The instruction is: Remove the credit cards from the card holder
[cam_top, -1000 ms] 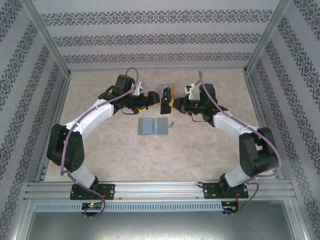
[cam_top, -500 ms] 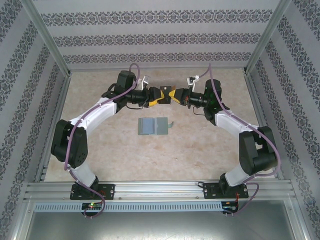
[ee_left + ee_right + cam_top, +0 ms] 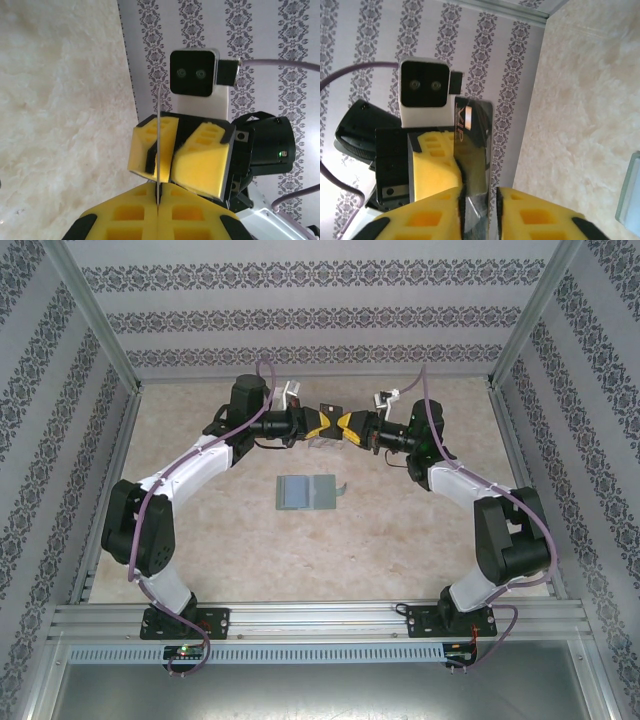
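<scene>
Here the left gripper (image 3: 157,200) is pinched tight on one end of a card (image 3: 472,145), its yellow pads meeting with just the thin edge between them. Facing it nose to nose, the right gripper (image 3: 480,200) has its jaws a little apart around the other end, and the card sits slightly askew in that gap, so the hold looks to rest with the left side alone. Both are raised over the far part of the table (image 3: 250,540), close to the patterned back wall. The risk, as I judge it, is in the handover. The grip is only a narrow bite near one end of a slick, stiff card, so a quick swing could pivot it or let it slip out. If the right arm backs away off-line, a pad could also catch the card and lever it loose. The card is thin, dark and glossy with pale "VIP" lettering, and shows as a bare pale line when seen edge-on. The card holder (image 3: 308,492) lies opened flat nearer the bases, well apart from both grippers, its pale blue-grey lining facing up. A small grey slip (image 3: 342,487) lies just beside its right edge, too small to identify.
</scene>
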Controlling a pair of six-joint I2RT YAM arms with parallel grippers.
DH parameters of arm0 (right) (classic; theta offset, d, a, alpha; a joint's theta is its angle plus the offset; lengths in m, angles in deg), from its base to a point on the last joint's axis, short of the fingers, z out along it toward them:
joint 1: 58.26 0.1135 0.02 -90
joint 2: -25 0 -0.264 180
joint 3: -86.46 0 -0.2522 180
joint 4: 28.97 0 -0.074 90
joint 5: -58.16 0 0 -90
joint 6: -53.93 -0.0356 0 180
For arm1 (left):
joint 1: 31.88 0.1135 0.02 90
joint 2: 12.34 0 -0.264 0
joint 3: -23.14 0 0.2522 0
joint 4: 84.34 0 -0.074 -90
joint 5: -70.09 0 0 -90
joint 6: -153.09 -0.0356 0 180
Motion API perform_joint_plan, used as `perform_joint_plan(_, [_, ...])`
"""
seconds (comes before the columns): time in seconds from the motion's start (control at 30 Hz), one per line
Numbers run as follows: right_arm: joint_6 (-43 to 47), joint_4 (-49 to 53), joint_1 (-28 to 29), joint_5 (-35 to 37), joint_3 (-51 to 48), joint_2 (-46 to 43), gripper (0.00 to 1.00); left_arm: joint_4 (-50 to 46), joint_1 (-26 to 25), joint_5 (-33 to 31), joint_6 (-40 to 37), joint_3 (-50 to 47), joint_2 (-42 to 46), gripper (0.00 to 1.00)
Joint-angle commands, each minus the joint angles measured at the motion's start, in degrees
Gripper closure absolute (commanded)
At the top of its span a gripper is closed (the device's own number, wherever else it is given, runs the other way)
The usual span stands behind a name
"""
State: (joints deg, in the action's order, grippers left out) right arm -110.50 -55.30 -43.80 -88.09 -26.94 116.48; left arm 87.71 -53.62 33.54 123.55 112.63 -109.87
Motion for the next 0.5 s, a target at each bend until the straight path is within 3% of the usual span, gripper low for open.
perform_joint_plan(0.0, [-3.11, -5.42, 1.58, 0.37, -1.37, -0.84, 0.71, 4.98, 0.07, -1.86, 4.15, -1.53, 2.16, 1.00])
perform_joint_plan(0.13, [-7.26, -11.37, 2.07, 2.03, -3.08, -0.27, 0.76, 4.48, 0.07, -2.46, 4.38, -1.71, 2.53, 1.00])
perform_joint_plan(0.27, [-8.36, -13.16, 2.07, 4.13, -3.52, 0.29, 0.92, 4.22, 0.64, -2.82, 4.46, -2.97, 2.33, 1.00])
perform_joint_plan(0.3, [-7.67, -12.24, 2.00, 4.73, -3.45, 0.31, 0.97, 3.98, 0.88, -3.03, 4.40, -3.37, 2.35, 0.95])
perform_joint_plan(0.37, [-5.72, -9.64, 1.80, 5.80, -3.36, 0.19, 1.00, 2.34, 1.52, -4.06, 3.35, -4.53, 2.50, 0.71])
perform_joint_plan(0.47, [-1.15, -4.00, 1.51, 7.34, -2.77, 0.33, 1.00, -7.36, 2.56, -8.86, -2.61, -4.97, 3.35, 0.36])
